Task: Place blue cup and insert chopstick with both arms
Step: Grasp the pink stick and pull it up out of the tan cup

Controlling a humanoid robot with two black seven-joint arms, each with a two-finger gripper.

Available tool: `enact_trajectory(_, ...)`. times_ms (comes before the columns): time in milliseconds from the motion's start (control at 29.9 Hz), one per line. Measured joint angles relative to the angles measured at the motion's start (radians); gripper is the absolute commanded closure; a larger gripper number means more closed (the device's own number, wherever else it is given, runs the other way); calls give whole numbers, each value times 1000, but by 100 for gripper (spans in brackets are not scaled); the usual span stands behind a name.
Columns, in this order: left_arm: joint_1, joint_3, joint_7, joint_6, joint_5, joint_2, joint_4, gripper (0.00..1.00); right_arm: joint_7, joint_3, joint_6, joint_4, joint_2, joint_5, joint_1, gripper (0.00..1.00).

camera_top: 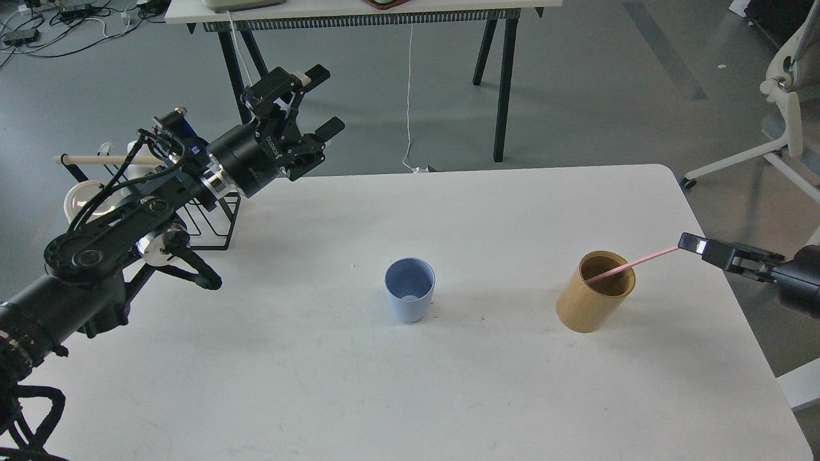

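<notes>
The blue cup (409, 297) stands upright and empty near the middle of the white table (397, 397). A tan wooden cylinder (595, 291) stands to its right. The pink chopstick (634, 263) slants from inside the tan cylinder up to the right. My right gripper (692, 243) is shut on its upper end, just past the table's right edge. My left gripper (322, 99) is open and empty, raised above the table's far left edge, well away from the blue cup.
A black wire rack (205, 218) with a wooden rod (106, 158) stands at the table's far left, partly behind my left arm. A second table (359, 13) stands behind, and a white office chair (785, 96) at the right.
</notes>
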Motion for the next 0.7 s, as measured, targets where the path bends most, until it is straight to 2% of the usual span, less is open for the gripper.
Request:
enact_trajectory(301, 0, 2, 0, 0, 1, -24, 0, 4, 0, 42, 27, 13, -43, 14, 2, 97)
enact_trajectory(702, 0, 4, 0, 0, 6, -43, 1, 4, 0, 174, 173, 56, -81, 135, 0, 98)
